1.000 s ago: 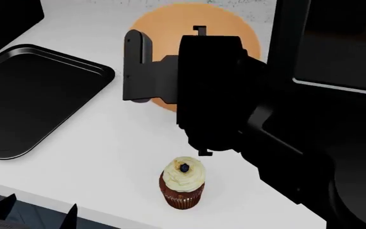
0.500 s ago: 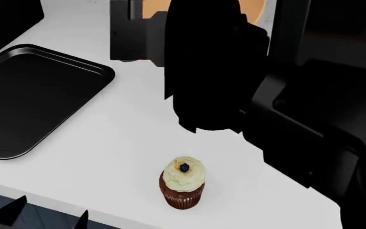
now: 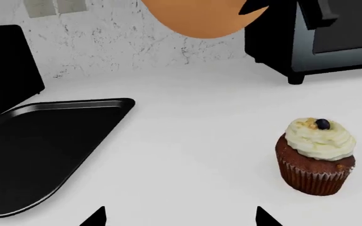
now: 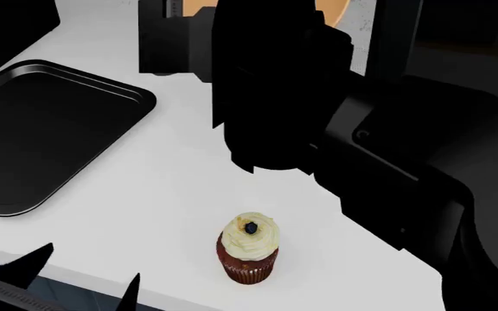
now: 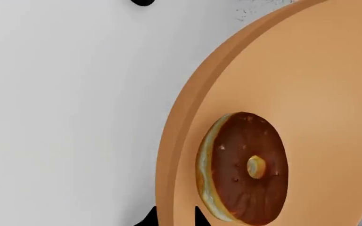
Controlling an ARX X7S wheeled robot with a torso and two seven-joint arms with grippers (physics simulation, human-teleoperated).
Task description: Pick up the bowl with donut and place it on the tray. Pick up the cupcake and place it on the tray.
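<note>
white worktop carries the black tray on my left, nothing on it. right gripper is clamped on the rim of the bowl, which hangs clear of the worktop near the oven. donut sits inside the bowl. cupcake stands upright near the front edge. left gripper is spread wide, holding nothing, hovering low near the cupcake.
</note>
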